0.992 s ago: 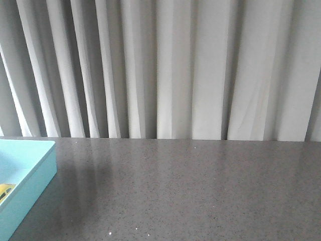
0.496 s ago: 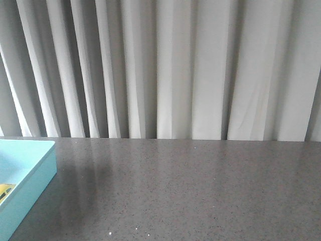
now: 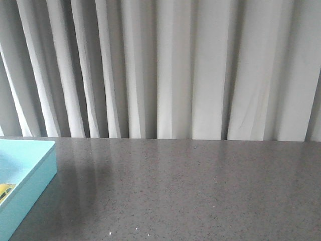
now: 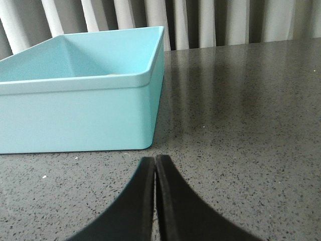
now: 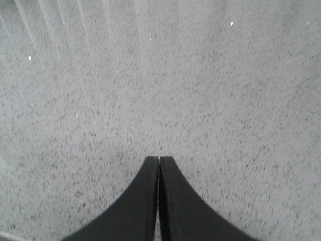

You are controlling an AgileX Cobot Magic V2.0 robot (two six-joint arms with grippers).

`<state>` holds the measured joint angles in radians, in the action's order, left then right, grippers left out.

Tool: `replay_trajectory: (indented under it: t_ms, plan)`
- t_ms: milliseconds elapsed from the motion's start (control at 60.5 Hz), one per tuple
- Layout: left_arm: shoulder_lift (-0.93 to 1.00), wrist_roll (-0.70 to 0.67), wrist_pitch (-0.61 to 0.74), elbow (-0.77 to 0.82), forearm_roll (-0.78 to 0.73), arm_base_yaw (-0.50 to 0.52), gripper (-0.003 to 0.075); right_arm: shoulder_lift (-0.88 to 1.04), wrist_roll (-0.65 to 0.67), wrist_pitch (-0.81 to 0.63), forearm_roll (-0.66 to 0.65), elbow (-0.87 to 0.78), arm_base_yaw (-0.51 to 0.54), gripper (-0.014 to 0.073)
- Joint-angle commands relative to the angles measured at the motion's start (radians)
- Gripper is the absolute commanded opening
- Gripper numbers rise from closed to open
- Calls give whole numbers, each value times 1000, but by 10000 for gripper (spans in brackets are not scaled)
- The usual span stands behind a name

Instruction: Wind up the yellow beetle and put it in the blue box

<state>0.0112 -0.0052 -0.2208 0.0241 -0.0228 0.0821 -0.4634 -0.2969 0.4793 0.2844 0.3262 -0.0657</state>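
Yellow beetle (image 3: 5, 190): sitting inside the blue box (image 3: 37, 173), barely showing.
Handling: probably light, hard, slick; gripping across its sides is looking safest.
Left end effector (image 4: 155, 161): fingers together, resting just beside the blue box.
Right end effector (image 5: 159, 161): fingers together, over bare surface (image 5: 200, 90).

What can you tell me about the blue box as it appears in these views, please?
The blue box is a light turquoise rectangular tray with straight low walls, a rounded rim and a smooth matte, plastic-looking surface. It sits flat and upright on the speckled grey table, at the left edge of the front view. A sliver of the yellow beetle shows inside it. Neither gripper touches it.
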Motion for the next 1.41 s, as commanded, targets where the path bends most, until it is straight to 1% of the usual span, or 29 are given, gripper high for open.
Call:
replay_trajectory:
  t_ms: [0, 149, 198, 281, 314, 414, 513, 579, 645, 711, 794, 844, 877, 926, 959, 1075, 1241, 1389]
  plan:
    - [6, -10, 81, -9, 3, -4, -6, 60, 8, -126, 20, -62, 1, -6]
    - [6, -10, 81, -9, 3, -4, -6, 232, 50, -340, 134, -247, 1, -6]
    - [6, -9, 81, -9, 3, -4, -6, 290, 50, -426, 156, -300, 1, -6]
    - [6, -9, 81, -9, 3, -4, -6, 363, 51, -519, 183, -361, 1, -6]
    - [6, -9, 81, -9, 3, -4, -6, 385, 37, -495, 175, -357, 2, -6]
    - [6, -9, 81, -9, 3, -4, -6, 410, -12, -501, 132, -357, 2, -6]
    - [6, -9, 81, -9, 3, -4, -6, 410, -12, -498, 132, -357, 2, -6]
    - [6, -9, 81, -9, 3, -4, -6, 410, 9, -506, 90, -357, 2, -6]
    - [6, -9, 81, -9, 3, -4, -6, 410, 97, -517, -20, -357, 2, -6]
    - [6, -9, 81, -9, 3, -4, -6, 410, 256, -520, -170, -357, 2, -6]
    - [6, -9, 81, -9, 3, -4, -6, 421, 492, -502, -373, -357, 2, -6]
    - [6, -9, 81, -9, 3, -4, -6, 437, 597, -485, -481, -357, 2, -6]
    - [6, -9, 81, -9, 3, -4, -6, 449, 652, -467, -523, -357, 2, -6]
    - [6, -9, 81, -9, 3, -4, -6, 468, 711, -438, -543, -357, 2, -6]
    - [6, -9, 81, -9, 3, -4, -6, 483, 725, -413, -544, -357, 2, -6]
    - [6, -9, 81, -9, 3, -4, -6, 484, 725, -362, -538, -357, 33, -6]
    - [6, -9, 81, -9, 3, -4, -6, 484, 727, -381, -515, -357, 116, -6]
    - [6, -9, 81, -9, 3, -4, -6, 484, 727, -380, -504, -357, 117, -6]
